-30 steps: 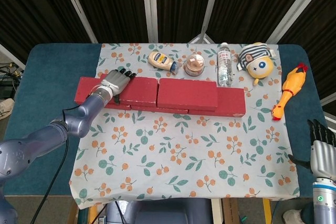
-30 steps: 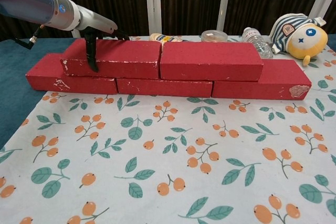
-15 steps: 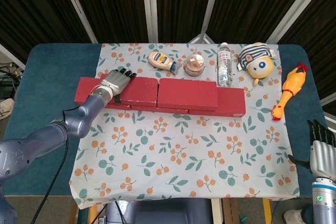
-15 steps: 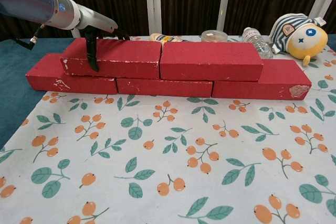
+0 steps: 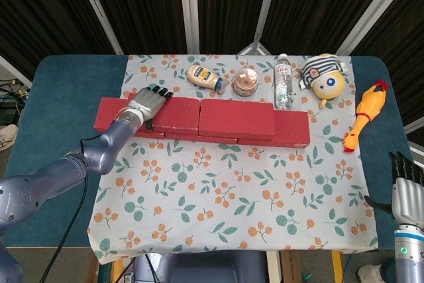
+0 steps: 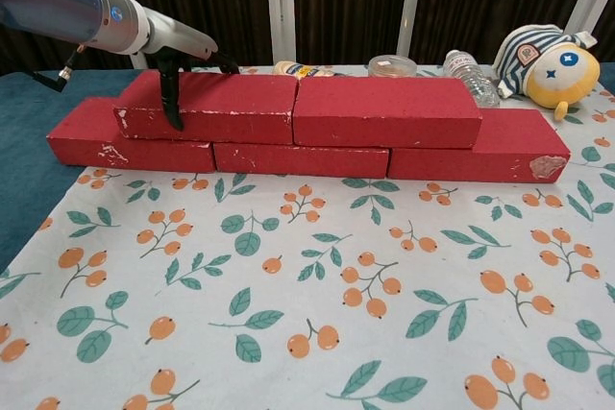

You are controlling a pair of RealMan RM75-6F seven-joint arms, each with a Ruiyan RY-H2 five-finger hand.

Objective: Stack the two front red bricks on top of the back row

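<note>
Fingers of the left hand (image 5: 147, 105) reach over the top of the upper left brick (image 5: 173, 114), with the thumb pressed down its front face in the chest view, so the hand grips that brick's left end. Beside it, end to end and touching, lies the upper right brick (image 5: 236, 118); both rest on the back row (image 6: 298, 157) of red bricks, across frame centre. Every brick's long axis runs left to right across the frame, and the bottom row juts past the top pair at both ends. Below the wall, the floral cloth (image 5: 232, 197) lies open down to its near edge. Behind the wall, close by, stand a mayonnaise bottle (image 5: 204, 76), a water bottle (image 5: 283, 82) and a plush toy (image 5: 324, 77). At the lower right corner the right hand (image 5: 405, 189) holds nothing, fingers pointing up and apart.
</note>
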